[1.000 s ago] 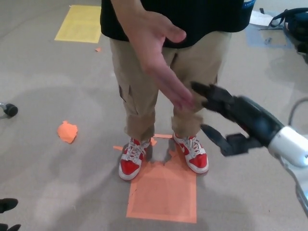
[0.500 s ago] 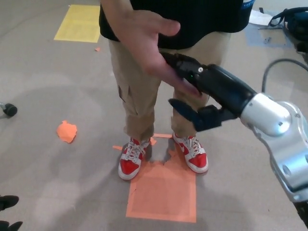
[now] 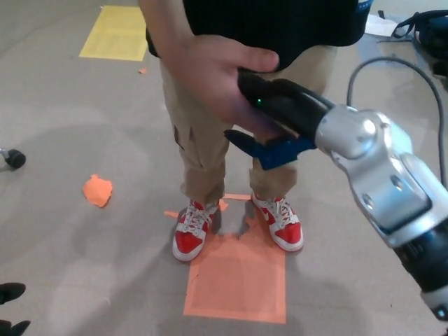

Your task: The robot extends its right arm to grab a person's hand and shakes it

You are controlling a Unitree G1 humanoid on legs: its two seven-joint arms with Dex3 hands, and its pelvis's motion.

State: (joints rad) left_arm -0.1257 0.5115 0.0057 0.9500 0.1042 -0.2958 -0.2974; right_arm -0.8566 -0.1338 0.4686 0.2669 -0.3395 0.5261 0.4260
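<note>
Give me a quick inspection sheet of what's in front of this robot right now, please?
Surface: grey floor with an orange square and a yellow square.
Job's things: person's hand, extended, meeting the robot's.
Clutter: crumpled orange scrap; small orange bits near the red-and-white shoes.
Hands: right hand clasped with the person's hand; left hand just in view at bottom left.
Cables: grey cable arching over the right arm.
Surroundings: black bag at top right.

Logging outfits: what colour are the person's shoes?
Red and white shoes, white laces, shown clearly in the head view.
</note>
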